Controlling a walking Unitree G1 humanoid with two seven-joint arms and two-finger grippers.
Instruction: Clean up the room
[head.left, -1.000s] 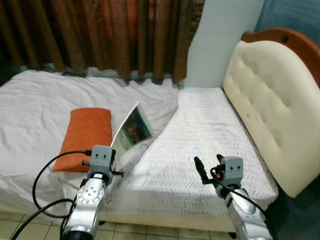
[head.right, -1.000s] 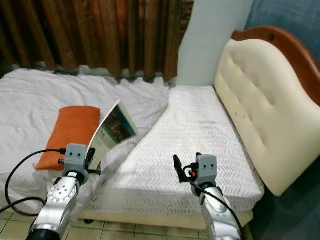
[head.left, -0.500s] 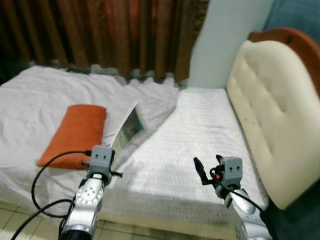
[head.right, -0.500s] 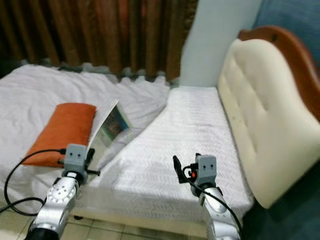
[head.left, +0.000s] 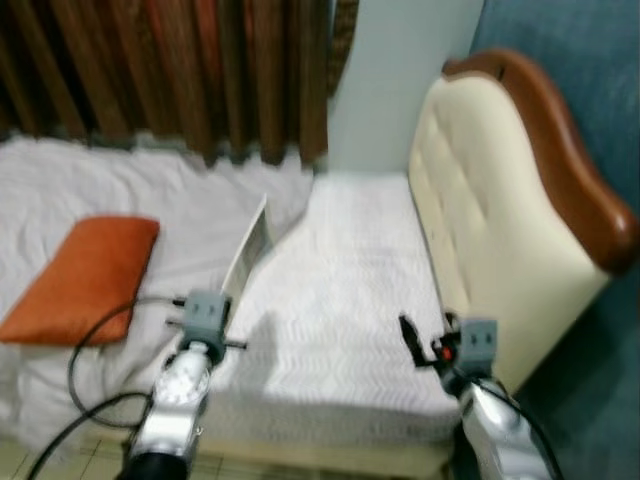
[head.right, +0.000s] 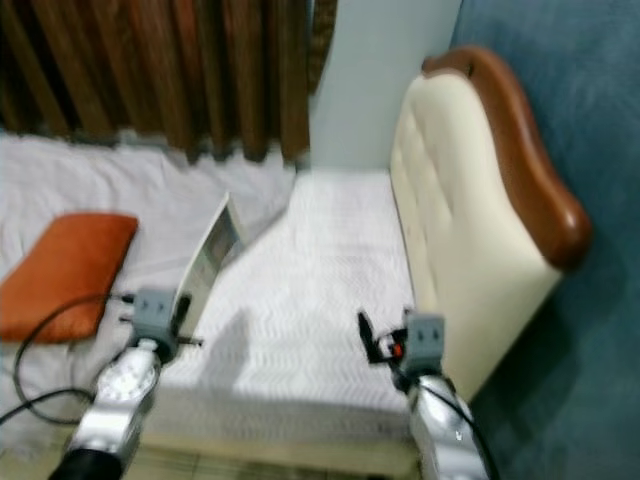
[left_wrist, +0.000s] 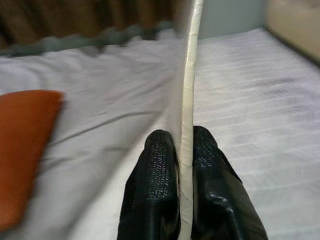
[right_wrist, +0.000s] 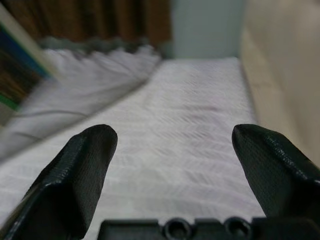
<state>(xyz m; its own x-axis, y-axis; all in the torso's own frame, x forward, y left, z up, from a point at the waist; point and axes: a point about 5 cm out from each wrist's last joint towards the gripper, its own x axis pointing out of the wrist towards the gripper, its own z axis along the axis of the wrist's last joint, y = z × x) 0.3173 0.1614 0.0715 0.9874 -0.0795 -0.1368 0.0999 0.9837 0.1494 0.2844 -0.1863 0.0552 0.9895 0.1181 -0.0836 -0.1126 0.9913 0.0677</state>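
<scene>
We are gripping a thin book (left_wrist: 189, 85) with our left gripper (left_wrist: 182, 165), both black fingers (left_wrist: 156, 170) pressing tight on its lower edge, so the book is standing upright and edge-on between them in the left wrist view. From the head camera, the left gripper (head.left: 232, 322) is sitting at about 8 o'clock in the picture, and the book (head.left: 247, 257) is rising from it toward 11 o'clock, over the seam where the rumpled white sheet (head.left: 190, 200) is meeting the patterned mattress (head.left: 340, 290).

Our right gripper (right_wrist: 175, 175) is hanging over the mattress with its fingers (right_wrist: 80, 170) spread wide apart, touching nothing. In the left eye view it (head.left: 410, 335) is sitting at about 5 o'clock, just beside the cream headboard (head.left: 470, 230).

The head views are blurring, yet they are giving us what the wrist cameras are missing: the whole headboard with its brown wooden rim (head.left: 560, 150) and the blue wall (head.left: 590, 60) behind it. The brown curtains (head.left: 170, 70) are hanging at 11 o'clock. The orange pillow (head.left: 80, 280) is lying at 9 o'clock on the white sheet, well apart from the book. The left wrist view is catching the pillow (left_wrist: 22, 150) again at its edge. The right wrist view is adding a sliver of the book's coloured cover (right_wrist: 15, 65), which the left wrist view is hiding.
</scene>
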